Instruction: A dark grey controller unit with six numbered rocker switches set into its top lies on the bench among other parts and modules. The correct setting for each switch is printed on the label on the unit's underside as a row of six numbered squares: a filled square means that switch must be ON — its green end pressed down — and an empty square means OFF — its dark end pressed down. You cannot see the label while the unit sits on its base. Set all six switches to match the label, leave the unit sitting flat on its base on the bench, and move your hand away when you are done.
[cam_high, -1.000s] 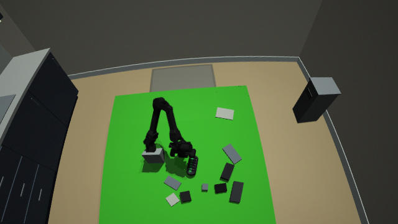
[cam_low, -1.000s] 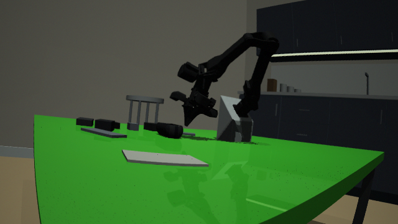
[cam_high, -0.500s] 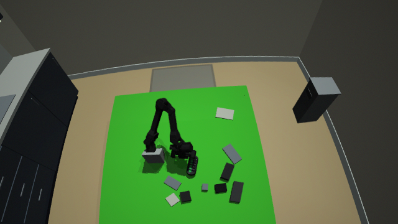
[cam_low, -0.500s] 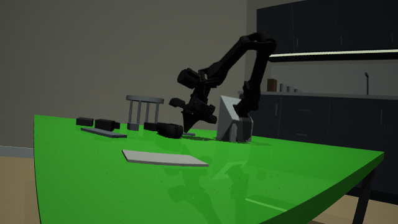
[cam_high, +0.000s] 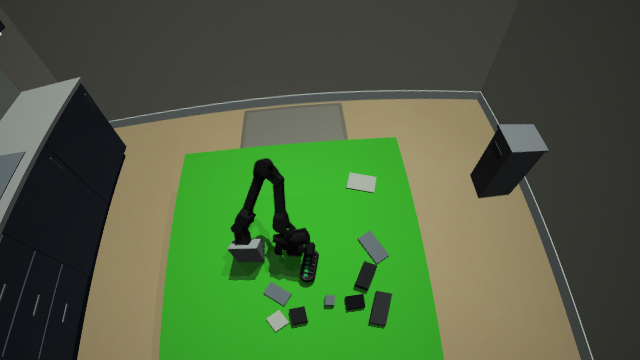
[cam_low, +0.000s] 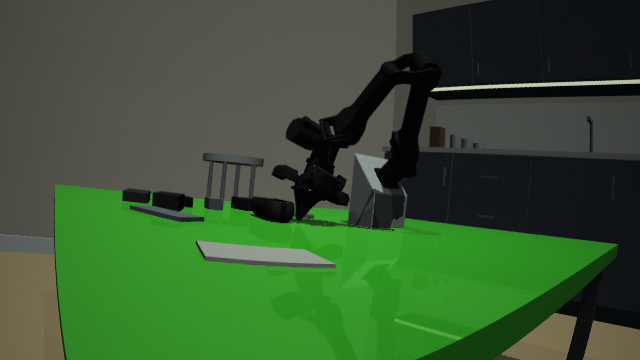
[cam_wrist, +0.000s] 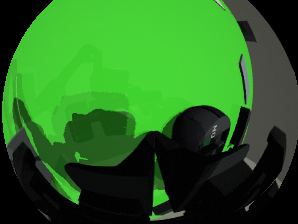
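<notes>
The dark grey controller unit (cam_high: 313, 269) (cam_low: 272, 209) (cam_wrist: 197, 129) lies on the green bench (cam_high: 210, 310) (cam_low: 150, 300), right of the arm's base. It is long and narrow with rounded ends. Green marks of its switches show on its top in the top view. My gripper (cam_high: 283, 250) (cam_low: 300, 216) (cam_wrist: 153, 135) is shut and empty. It points steeply down, with the fingertips at the bench surface just beside the end of the unit that is nearest the arm. I cannot tell whether they touch it. The unit's underside label is hidden.
The arm's grey base block (cam_high: 247, 251) (cam_low: 377, 202) stands left of the gripper. A pale flat plate (cam_high: 361, 182) (cam_low: 262, 254) lies apart. Grey slabs (cam_high: 373, 246) (cam_high: 277, 293) and dark modules (cam_high: 365, 275) (cam_high: 380, 308) (cam_high: 298, 316) are scattered beyond the unit.
</notes>
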